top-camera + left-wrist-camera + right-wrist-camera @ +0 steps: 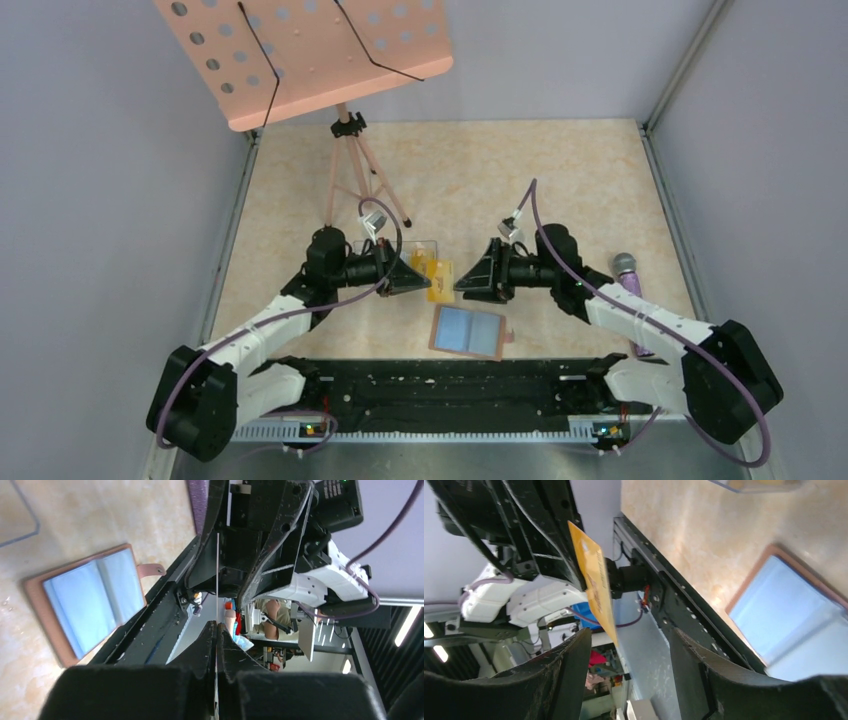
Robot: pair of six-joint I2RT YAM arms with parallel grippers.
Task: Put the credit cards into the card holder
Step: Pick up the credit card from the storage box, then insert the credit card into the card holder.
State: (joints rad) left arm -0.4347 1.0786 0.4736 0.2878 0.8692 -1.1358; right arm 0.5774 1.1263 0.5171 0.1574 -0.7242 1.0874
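The left pincer [425, 281] pinches a yellow credit card [593, 577] on edge, facing the spread right pincer [629, 634]. The open card holder [468, 332] lies on the bench [560, 190] below both, nearer the right arm.

No text can be read in any view. The yellow credit card [593, 582] has dark printed marks on its face, too blurred to read. The black arm housing [334, 491] in the left wrist view carries small white lettering, too tiny to make out.
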